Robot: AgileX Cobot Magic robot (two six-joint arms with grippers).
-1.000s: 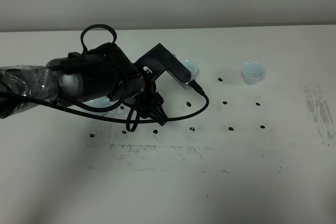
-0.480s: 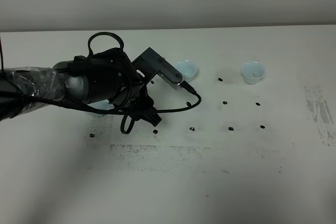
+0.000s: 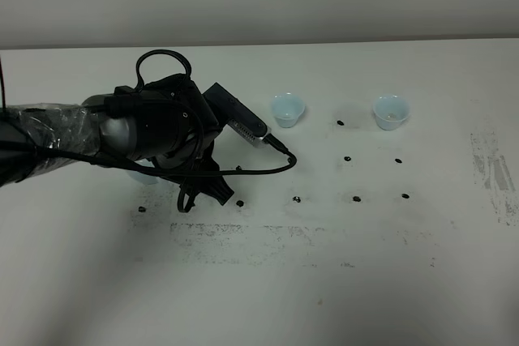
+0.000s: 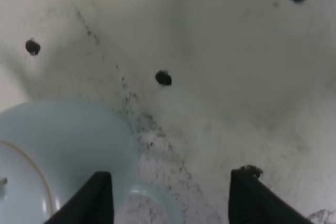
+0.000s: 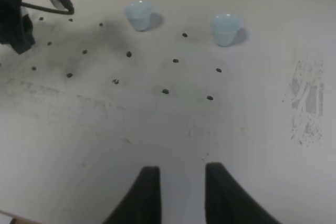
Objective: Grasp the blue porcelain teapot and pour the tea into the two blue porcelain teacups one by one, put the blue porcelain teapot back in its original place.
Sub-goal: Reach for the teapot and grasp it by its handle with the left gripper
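Gleaming pale-blue round-bellied teapot (image 4: 63, 150), gold-rimmed lid.

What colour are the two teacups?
Pale glossy blue, both teacups; clearest in the exterior high view.

The teapot (image 4: 63, 150) is pale sky-blue and glossy, with a round belly; the left wrist view shows its shoulder, a thin line where the lid seats, and what is probably the foot of its handle or spout curving out low beside the body. From the high camera only a sliver of pale blue (image 3: 146, 174) shows on the bench. The two teacups, left (image 3: 287, 108) and right (image 3: 390, 111), are small, pale blue, handleless, with flared rims and narrow bases. Both stand upright, well apart from each other, in a row towards the far side of the bench. The right cup's inside looks faintly brownish; the left one looks clean.
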